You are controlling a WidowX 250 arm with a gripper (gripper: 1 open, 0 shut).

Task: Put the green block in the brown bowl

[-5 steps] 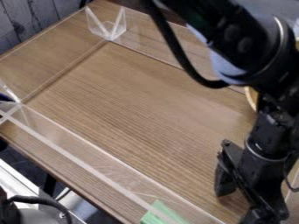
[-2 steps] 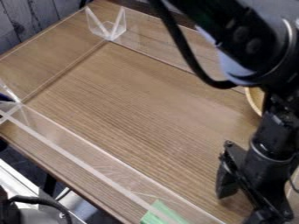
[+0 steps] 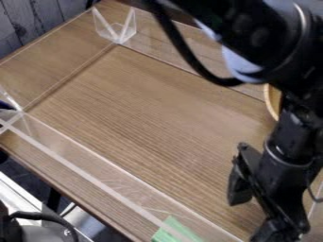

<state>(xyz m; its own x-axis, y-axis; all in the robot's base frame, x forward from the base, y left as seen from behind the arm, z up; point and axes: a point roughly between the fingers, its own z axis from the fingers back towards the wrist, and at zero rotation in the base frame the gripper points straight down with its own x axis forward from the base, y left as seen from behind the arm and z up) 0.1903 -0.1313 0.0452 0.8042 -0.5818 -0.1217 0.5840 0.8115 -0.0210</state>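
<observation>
My gripper (image 3: 260,200) hangs over the table's near right corner, black and pointing down, with its jaws standing apart and nothing visible between them. The arm comes down from the top right and covers much of that side. A sliver of light tan rim at the right edge, behind the arm, looks like the brown bowl (image 3: 270,97); most of it is hidden. The green block is not in view; the arm or gripper may be covering it.
The wooden tabletop (image 3: 139,113) is fenced by low clear plastic walls (image 3: 76,156), with a clear corner piece (image 3: 116,26) at the back. A flat green strip (image 3: 171,230) lies at the front edge outside the wall.
The arm's upper links have swung slightly left, and the gripper has shifted a little left and higher in view. The jaws stay apart.
</observation>
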